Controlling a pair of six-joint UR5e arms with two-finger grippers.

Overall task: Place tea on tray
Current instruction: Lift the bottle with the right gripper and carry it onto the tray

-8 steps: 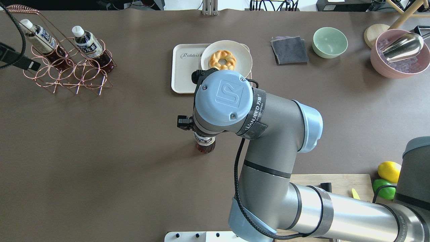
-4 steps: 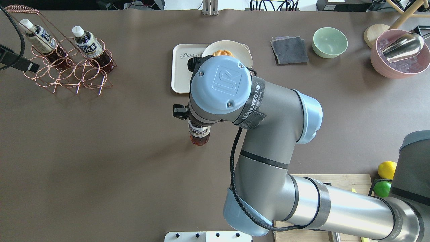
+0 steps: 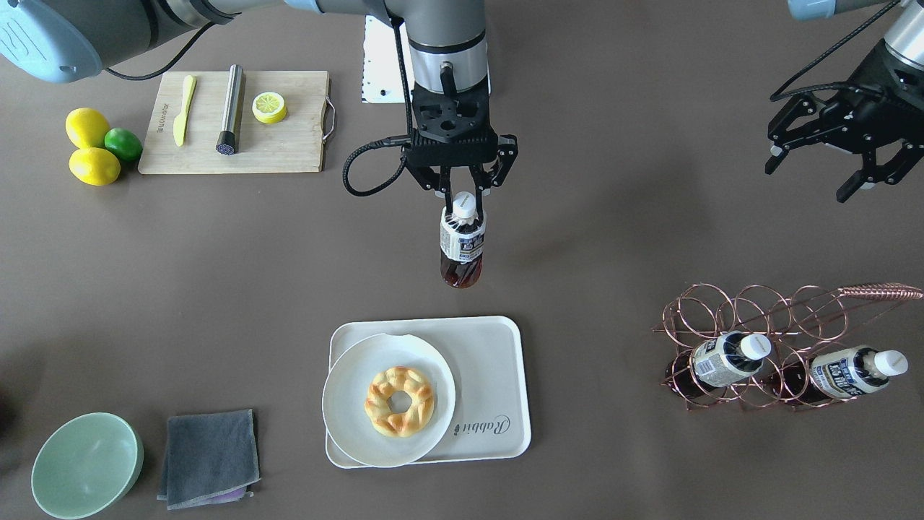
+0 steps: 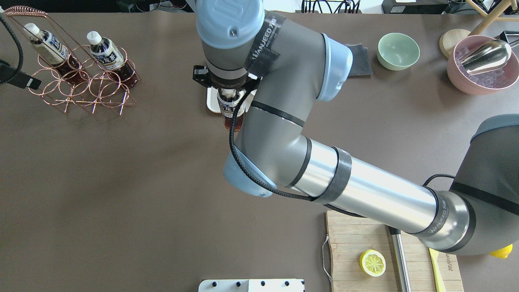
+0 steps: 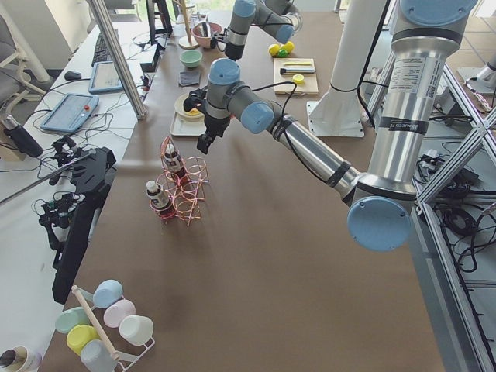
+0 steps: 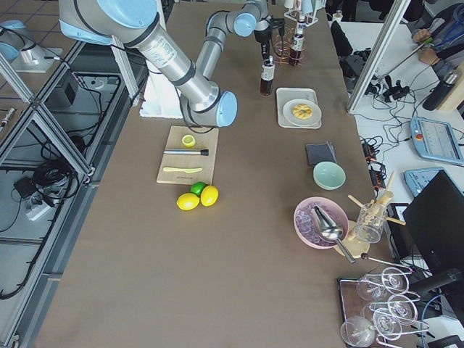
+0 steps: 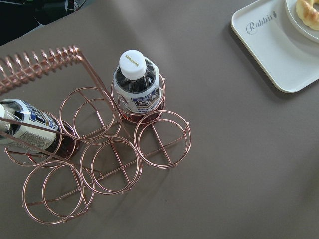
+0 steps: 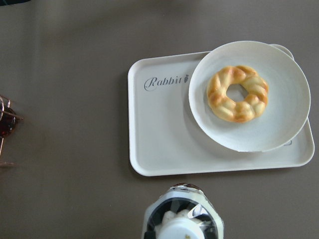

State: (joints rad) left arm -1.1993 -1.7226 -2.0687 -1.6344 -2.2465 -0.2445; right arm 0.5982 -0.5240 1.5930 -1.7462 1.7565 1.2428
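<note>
Tea [image 3: 462, 245] in right gripper [image 3: 462, 193], short of the tray [image 3: 491, 347].
Jaws clenched on the neck under the white cap. The bottle hangs upright, long axis vertical, apparently clear of the desk, just outside the tray's rim on the robot's side. The plate [image 3: 354, 404] takes the tray's right part, and the bare part by the script lies ahead, slightly left. Left gripper [image 3: 808, 180] released, empty, well apart near the wire rack [image 3: 779, 339]. The right arm is nearer.

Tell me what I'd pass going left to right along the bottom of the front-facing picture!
Green bowl → grey cloth → tray → first racked bottle → second racked bottle.
</note>
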